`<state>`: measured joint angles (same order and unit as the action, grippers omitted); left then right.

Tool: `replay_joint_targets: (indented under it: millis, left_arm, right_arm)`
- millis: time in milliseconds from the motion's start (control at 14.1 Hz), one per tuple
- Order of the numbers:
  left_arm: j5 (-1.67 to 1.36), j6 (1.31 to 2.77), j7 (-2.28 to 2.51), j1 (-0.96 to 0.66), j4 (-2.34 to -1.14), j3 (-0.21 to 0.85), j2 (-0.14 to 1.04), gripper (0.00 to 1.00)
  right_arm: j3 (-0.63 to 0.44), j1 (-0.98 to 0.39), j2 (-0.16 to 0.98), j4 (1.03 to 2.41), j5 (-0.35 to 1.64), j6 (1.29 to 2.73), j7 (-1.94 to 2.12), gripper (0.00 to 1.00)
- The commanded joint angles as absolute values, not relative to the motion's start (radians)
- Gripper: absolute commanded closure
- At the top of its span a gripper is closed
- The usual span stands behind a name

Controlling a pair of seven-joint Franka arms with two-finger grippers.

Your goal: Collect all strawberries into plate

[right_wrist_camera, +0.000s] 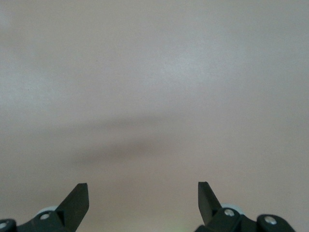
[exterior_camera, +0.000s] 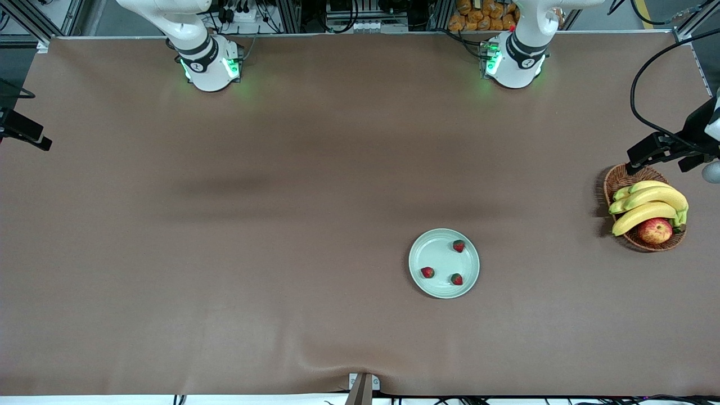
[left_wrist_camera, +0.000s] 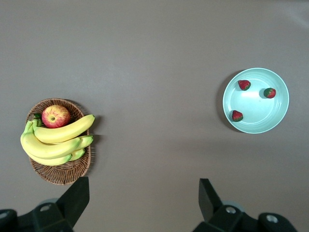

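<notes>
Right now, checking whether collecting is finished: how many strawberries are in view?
3, all on the plate: one farthest from the front camera, two nearer. None visible elsewhere.

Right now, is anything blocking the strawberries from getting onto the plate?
No. All three strawberries already lie on the plate, apart from each other. The basket of bananas and an apple sits toward the left arm's end, well clear. Both grippers hang empty, fingers open.
</notes>
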<state>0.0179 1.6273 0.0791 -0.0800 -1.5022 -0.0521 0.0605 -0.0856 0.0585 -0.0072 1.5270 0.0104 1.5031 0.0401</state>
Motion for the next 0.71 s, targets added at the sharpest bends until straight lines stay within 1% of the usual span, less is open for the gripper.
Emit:
replay_joint_targets:
  millis: [0,637]
  left_arm:
    - [-0.002,1.634,0.080,-0.083,-1.520,-0.054,0.041,0.00]
    - [-0.002,1.634,0.081,-0.084,-1.520,-0.054,0.040,0.00]
  right_arm:
    - [-0.069,0.083,-0.009,1.522,0.005,1.493,0.054,0.00]
    - [-0.068,0.087,-0.012,1.522,0.014,1.488,0.052,0.00]
